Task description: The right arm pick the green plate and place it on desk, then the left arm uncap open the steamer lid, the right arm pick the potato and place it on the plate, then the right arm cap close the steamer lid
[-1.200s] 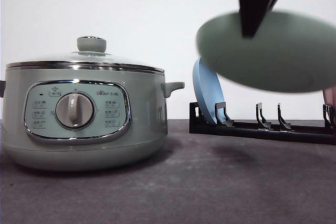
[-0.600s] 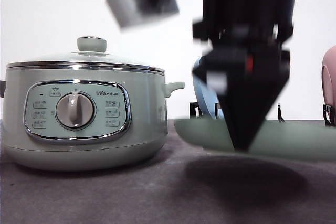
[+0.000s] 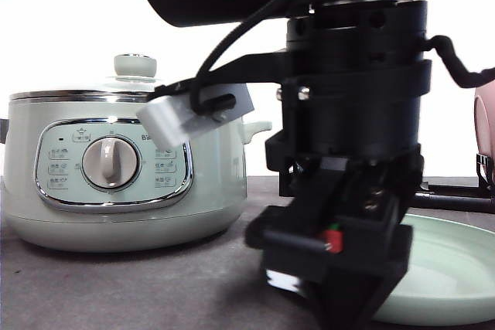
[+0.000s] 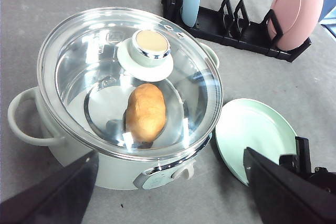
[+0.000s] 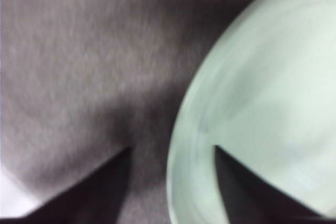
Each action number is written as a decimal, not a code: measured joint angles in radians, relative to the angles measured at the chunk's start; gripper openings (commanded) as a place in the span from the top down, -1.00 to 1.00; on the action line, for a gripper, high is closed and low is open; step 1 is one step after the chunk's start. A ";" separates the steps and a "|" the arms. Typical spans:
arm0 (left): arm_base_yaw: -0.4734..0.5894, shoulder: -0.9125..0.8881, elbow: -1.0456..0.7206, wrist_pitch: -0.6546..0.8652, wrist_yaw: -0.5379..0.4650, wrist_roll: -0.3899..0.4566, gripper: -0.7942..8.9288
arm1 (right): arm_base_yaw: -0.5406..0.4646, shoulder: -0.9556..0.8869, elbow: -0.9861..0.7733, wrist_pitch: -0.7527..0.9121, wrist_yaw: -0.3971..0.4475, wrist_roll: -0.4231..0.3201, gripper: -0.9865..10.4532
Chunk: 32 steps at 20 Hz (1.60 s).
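Right wrist view: the right hand (image 5: 170, 150) is seen open astride the rim of the green plate (image 5: 262, 103), laid flat on the bench (image 5: 79, 51). The steamer lid (image 4: 128, 77) is seen at twelve o'clock from the open left hand (image 4: 168, 169), which is nearer it.

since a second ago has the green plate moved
Yes. The green plate has come down from above the steamer's rim height to lie flat on the desk beside it.
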 measured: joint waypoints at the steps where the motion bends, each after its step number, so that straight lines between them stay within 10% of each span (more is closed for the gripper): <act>1: 0.000 0.000 0.000 0.000 0.000 0.000 -0.07 | 0.000 0.000 0.000 0.000 0.000 0.002 0.30; 13: 0.000 0.001 0.000 0.000 0.000 0.000 -0.07 | -0.075 -0.390 0.235 -0.083 -0.051 -0.031 0.31; 18: 0.000 0.001 0.000 0.000 0.000 0.000 -0.07 | -0.263 -0.516 0.368 -0.074 -0.276 -0.074 0.31; 25: 0.000 0.001 0.000 0.000 0.000 0.000 -0.07 | -0.570 -0.567 0.387 -0.171 -0.822 -0.140 0.31; 32: 0.000 0.001 0.000 0.000 0.000 0.000 -0.07 | -0.647 -0.567 0.387 -0.211 -0.861 -0.202 0.31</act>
